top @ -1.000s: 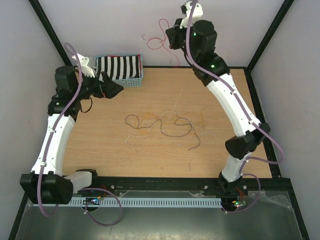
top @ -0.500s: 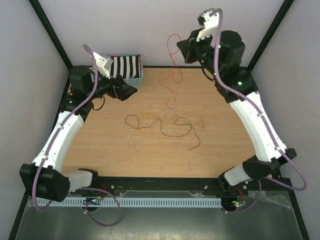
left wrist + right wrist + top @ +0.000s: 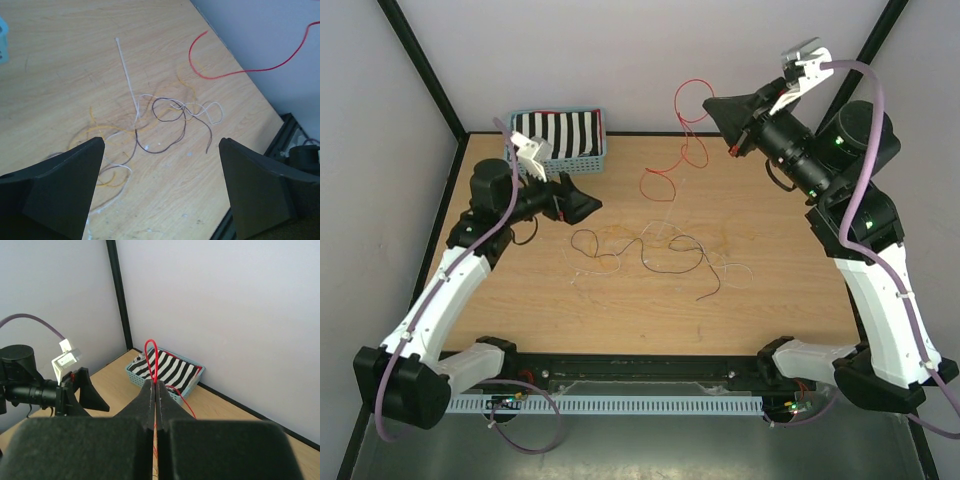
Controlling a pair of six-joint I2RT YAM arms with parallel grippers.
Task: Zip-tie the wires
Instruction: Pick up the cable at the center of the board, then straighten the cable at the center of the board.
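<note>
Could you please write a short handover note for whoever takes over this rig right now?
Right gripper: shut on the red wire, raised high at the far right; the wire trails down to the table.
Left gripper: open, holding nothing, hovering over the left of the table and aimed at the pile.
The other wires, dark, orange-yellow and pale, lie loose and tangled mid-table. A thin white strip, likely a zip tie, lies beside them. The blue basket sits at the far left corner.
Done: one wire picked up.
Left: gather the strands, loop the tie, tighten it.
</note>
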